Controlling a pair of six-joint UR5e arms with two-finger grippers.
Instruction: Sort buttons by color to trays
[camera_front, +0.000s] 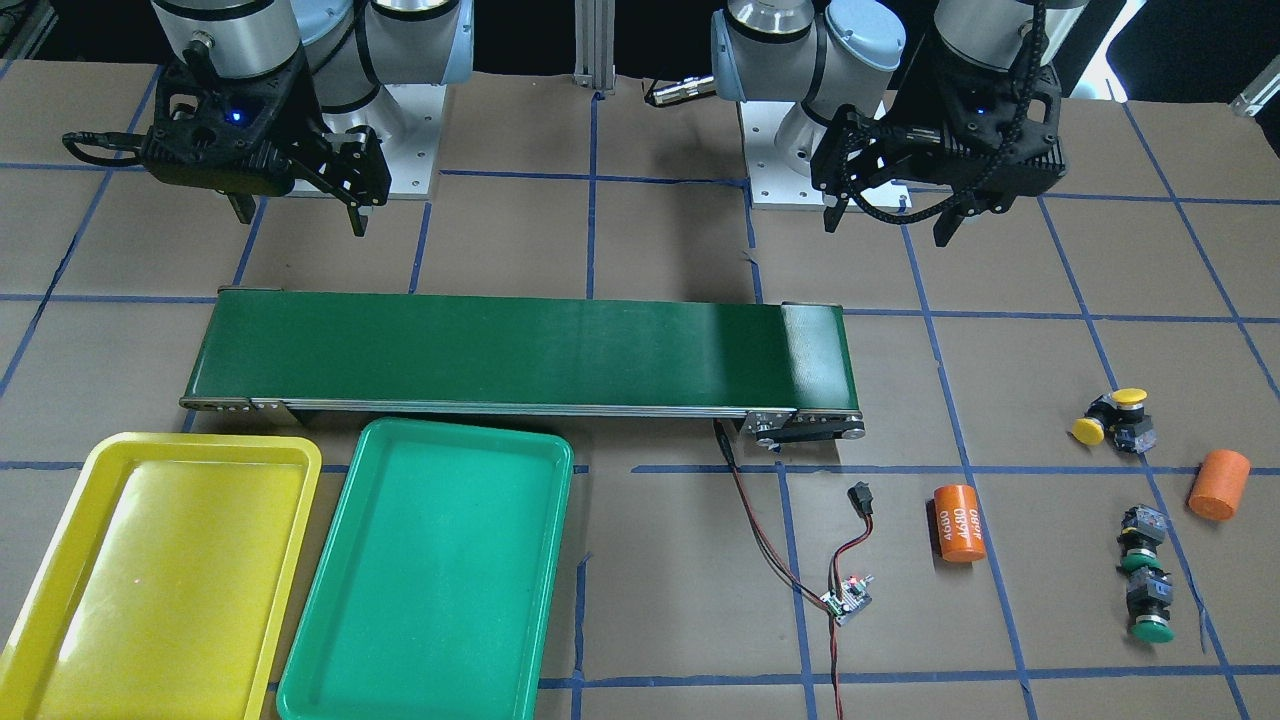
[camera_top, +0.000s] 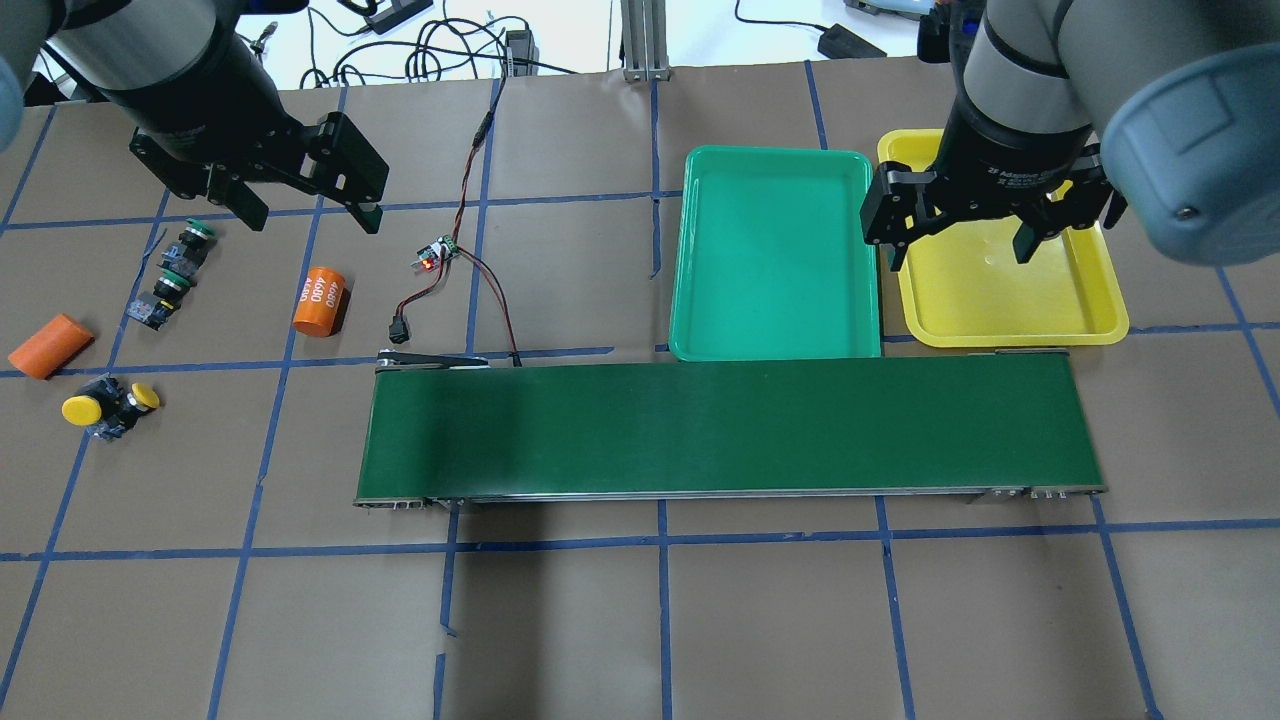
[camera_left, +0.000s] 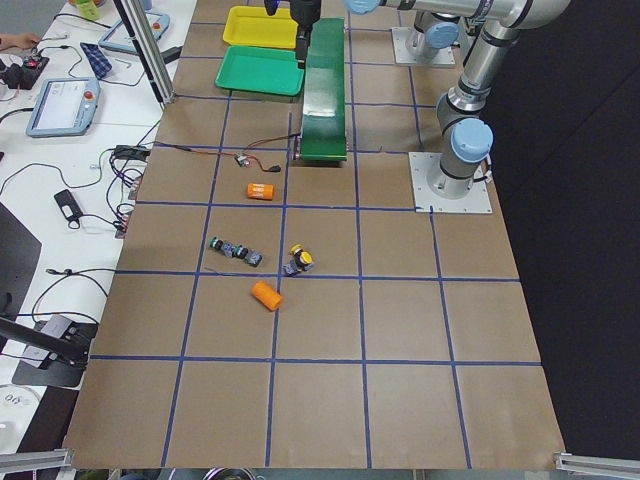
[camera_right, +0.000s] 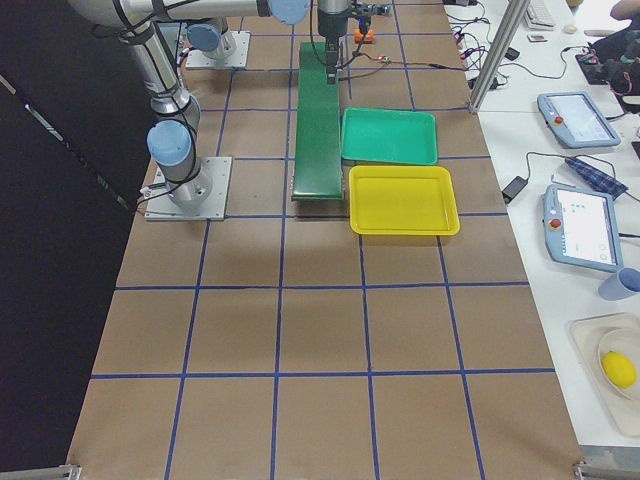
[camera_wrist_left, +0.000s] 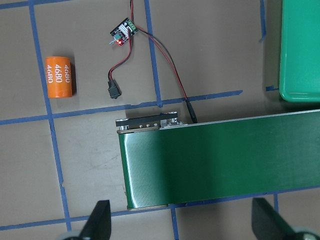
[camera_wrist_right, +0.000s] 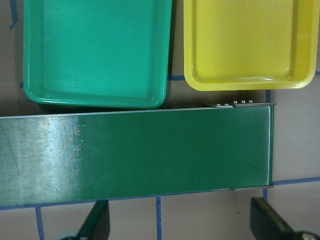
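Observation:
Two yellow-capped buttons (camera_front: 1130, 400) (camera_top: 145, 397) lie together on the paper-covered table. Two green-capped buttons (camera_front: 1140, 555) (camera_top: 197, 232) lie in a row nearby. The yellow tray (camera_front: 200, 445) (camera_top: 1000, 290) and the green tray (camera_front: 440, 570) (camera_top: 775, 250) stand side by side, both bare. My left gripper (camera_front: 888, 230) (camera_top: 312, 220) is open and empty, held high, apart from the buttons. My right gripper (camera_front: 300, 222) (camera_top: 958, 258) is open and empty, high above the belt's end by the trays. The wrist views show wide-open fingers (camera_wrist_left: 97, 220) (camera_wrist_right: 97, 220).
A long dark green conveyor belt (camera_front: 520, 350) (camera_top: 730, 430) runs across the middle, next to the trays. An orange "4680" cylinder (camera_front: 958, 522) (camera_wrist_left: 59, 76), a plain orange cylinder (camera_front: 1218, 484) and a small circuit board with red-black wires (camera_front: 848, 598) lie near the buttons.

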